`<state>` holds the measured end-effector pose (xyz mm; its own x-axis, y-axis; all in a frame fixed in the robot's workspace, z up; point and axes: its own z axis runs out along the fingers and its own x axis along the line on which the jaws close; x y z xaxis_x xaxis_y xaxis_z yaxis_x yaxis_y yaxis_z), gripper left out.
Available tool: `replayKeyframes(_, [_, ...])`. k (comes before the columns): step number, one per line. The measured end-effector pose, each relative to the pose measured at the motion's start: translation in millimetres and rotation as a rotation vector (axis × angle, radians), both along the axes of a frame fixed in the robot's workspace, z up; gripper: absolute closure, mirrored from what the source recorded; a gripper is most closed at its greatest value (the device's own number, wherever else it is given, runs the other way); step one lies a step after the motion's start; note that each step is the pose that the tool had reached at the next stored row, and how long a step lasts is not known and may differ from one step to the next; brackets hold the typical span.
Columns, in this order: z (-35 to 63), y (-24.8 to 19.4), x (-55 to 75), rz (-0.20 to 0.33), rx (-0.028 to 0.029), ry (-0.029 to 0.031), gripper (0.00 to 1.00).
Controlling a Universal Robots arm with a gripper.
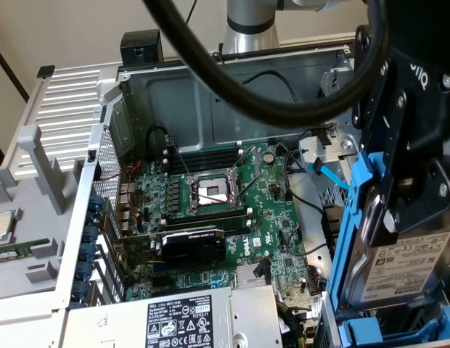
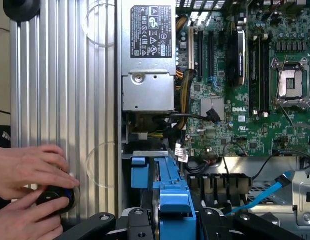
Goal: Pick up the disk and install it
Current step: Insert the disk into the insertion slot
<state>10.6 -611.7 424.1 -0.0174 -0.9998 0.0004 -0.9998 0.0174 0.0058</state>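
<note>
The disk (image 1: pixel 408 270) is a silver drive with a white label in a bright blue carrier frame (image 1: pixel 353 239). It stands on edge at the exterior view's right, over the drive bay at the corner of the open computer case. My gripper (image 1: pixel 388 217) is shut on it from above, with one finger (image 1: pixel 382 217) pressed on the drive's face. In the wrist view the blue carrier (image 2: pixel 174 200) sits between my two black fingers (image 2: pixel 140 222), which point down at the bay.
A second blue frame (image 1: pixel 388 332) lies in the bay just below the disk. The green motherboard (image 1: pixel 276 217) fills the case floor, with the grey power supply (image 2: pixel 147 55) beside it. A blue data cable (image 2: pixel 267 192) runs near the bay. A person's hands (image 2: pixel 30 175) rest on a round black object beside the case.
</note>
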Motion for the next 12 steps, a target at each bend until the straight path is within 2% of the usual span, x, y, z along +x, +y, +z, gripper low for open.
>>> replayKeyframes(5, [-2.1,0.0,0.0,0.0,0.0001,0.0002,0.63])
replayKeyframes(6, [-2.1,0.0,0.0,0.0,-0.0003,0.0,0.61])
replayKeyframes(7, [-2.3,0.0,0.0,0.0,-0.0002,-0.0002,0.55])
replayKeyframes(9, [-2.4,0.0,0.0,0.0,0.0,-0.0005,0.55])
replayKeyframes(10, [-2.4,0.0,0.1,0.0,0.0,-0.0011,0.49])
replayKeyframes(12, [-2.4,0.0,0.8,0.0,0.0001,-0.0058,0.49])
